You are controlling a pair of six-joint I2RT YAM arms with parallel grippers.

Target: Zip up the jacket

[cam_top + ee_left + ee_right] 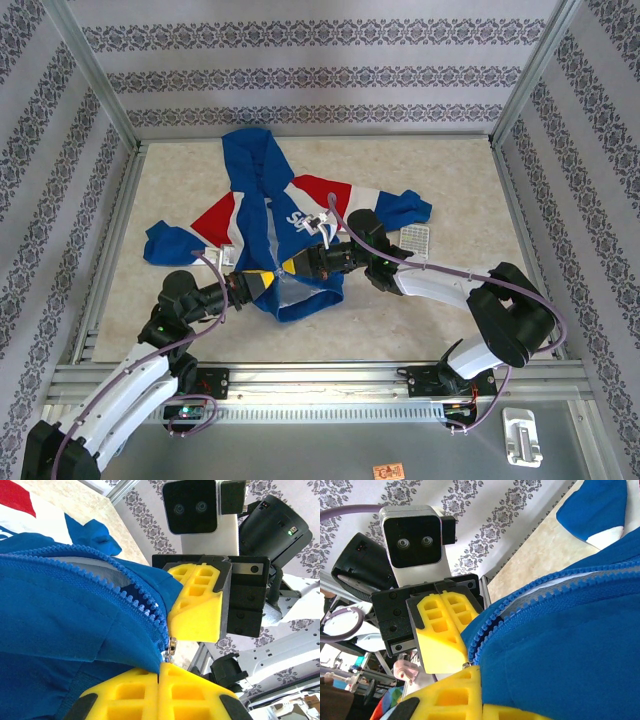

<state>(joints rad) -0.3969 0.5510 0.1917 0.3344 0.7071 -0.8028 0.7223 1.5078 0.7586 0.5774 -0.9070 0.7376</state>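
Note:
The jacket [262, 190] lies spread on the table, blue with red and white panels and its hood toward the back. Its front zipper stands open, the two rows of blue teeth [125, 597] apart. Both grippers meet at the bottom hem. My left gripper [262, 282] is shut on the blue hem fabric [75, 630] beside the small metal zipper slider [171, 647]. My right gripper [292, 266] faces it from the other side, shut on the opposite hem edge [560, 645]. In the left wrist view the right gripper's yellow fingers [197, 610] sit just above my own shut left gripper [161, 680].
A bare stretch of marbled table [440, 310] lies to the right. A small white gridded piece [415, 238] rests by the jacket's right sleeve. Patterned walls and a metal frame [110, 100] enclose the table. A white bracket [522, 437] sits beyond the front rail.

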